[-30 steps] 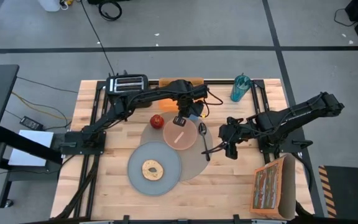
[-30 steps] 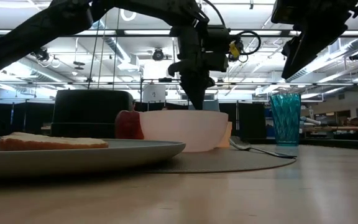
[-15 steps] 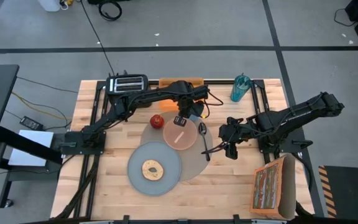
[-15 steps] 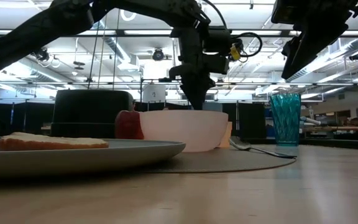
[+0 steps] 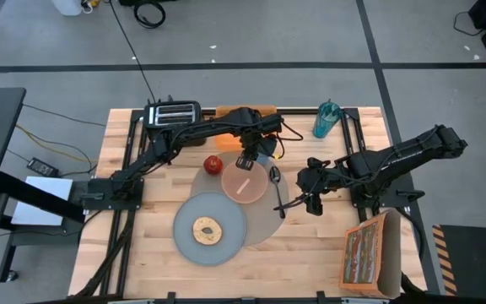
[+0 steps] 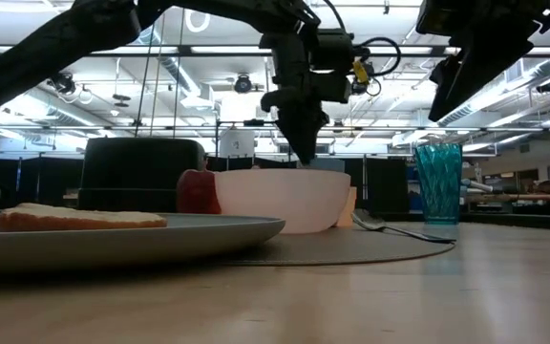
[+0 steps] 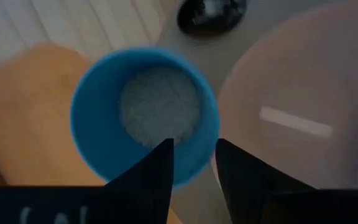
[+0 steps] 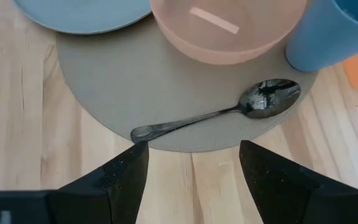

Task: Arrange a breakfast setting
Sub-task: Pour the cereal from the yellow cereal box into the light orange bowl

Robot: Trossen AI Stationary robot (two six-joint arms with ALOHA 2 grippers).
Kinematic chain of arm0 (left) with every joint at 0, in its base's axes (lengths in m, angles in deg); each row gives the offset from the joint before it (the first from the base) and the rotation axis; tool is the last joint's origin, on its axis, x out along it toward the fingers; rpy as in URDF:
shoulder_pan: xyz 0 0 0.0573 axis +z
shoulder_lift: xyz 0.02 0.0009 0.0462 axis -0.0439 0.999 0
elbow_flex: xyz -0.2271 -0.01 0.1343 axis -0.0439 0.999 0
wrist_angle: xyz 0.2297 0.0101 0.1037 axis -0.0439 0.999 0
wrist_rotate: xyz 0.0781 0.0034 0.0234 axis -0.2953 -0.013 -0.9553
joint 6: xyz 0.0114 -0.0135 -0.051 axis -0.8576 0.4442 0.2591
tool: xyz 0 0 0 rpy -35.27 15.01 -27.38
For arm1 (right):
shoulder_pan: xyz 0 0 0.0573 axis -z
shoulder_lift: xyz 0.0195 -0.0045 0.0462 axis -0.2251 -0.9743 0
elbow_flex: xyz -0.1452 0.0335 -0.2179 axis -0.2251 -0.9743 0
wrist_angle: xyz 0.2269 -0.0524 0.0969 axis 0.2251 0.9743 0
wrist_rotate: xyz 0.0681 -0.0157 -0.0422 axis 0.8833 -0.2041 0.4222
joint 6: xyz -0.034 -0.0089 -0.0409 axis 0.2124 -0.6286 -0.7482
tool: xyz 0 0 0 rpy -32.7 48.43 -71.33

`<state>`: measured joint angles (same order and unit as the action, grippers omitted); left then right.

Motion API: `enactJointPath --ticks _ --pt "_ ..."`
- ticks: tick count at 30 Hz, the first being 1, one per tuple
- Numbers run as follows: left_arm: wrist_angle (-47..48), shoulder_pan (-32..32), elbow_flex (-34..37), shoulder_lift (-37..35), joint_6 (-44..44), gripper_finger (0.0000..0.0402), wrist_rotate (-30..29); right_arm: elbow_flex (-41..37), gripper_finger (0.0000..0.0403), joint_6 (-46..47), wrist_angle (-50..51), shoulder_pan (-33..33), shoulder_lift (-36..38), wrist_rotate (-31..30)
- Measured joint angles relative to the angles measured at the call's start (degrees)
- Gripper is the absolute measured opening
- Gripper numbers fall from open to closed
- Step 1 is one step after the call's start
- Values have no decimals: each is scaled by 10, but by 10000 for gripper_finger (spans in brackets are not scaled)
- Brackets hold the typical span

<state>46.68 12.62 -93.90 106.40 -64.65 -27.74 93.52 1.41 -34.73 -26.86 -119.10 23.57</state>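
A round grey mat [image 5: 264,215] lies mid-table. On it sit a pink bowl [image 5: 243,186] and a metal spoon [image 8: 216,112], which lies flat to the bowl's right. A blue-grey plate [image 5: 186,235] with a bagel [image 5: 207,228] overlaps the mat's near left edge. A red apple [image 5: 213,165] sits left of the bowl. The small blue cup [image 7: 145,115] stands upright at the bowl's far right. My left gripper [image 7: 194,149] hangs open just above it, one finger over the inside and one outside the rim nearest the bowl. My right gripper [image 8: 194,180] is open, right of the spoon.
A black toaster [image 5: 174,112] and an orange board [image 5: 245,111] stand at the far edge. A teal tumbler [image 5: 327,120] is at the far right. A brown box [image 5: 369,257] stands at the near right corner. Bare wood lies near the front edge.
My left gripper's fingers have spread apart above the blue cup. The cup stands where it was. My right arm has kept still.
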Motion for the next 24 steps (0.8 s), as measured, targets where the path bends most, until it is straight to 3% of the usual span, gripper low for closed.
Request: enactJointPath --ticks 7,13,24 --pt "26 0 0 -30 41 128 0 0 259 -32 -15 1 8 -35" --pt "32 -7 0 -96 87 128 9 0 259 -104 -93 11 14 -49" --pt "30 -73 0 -233 148 111 154 1 258 -256 -266 42 12 5"
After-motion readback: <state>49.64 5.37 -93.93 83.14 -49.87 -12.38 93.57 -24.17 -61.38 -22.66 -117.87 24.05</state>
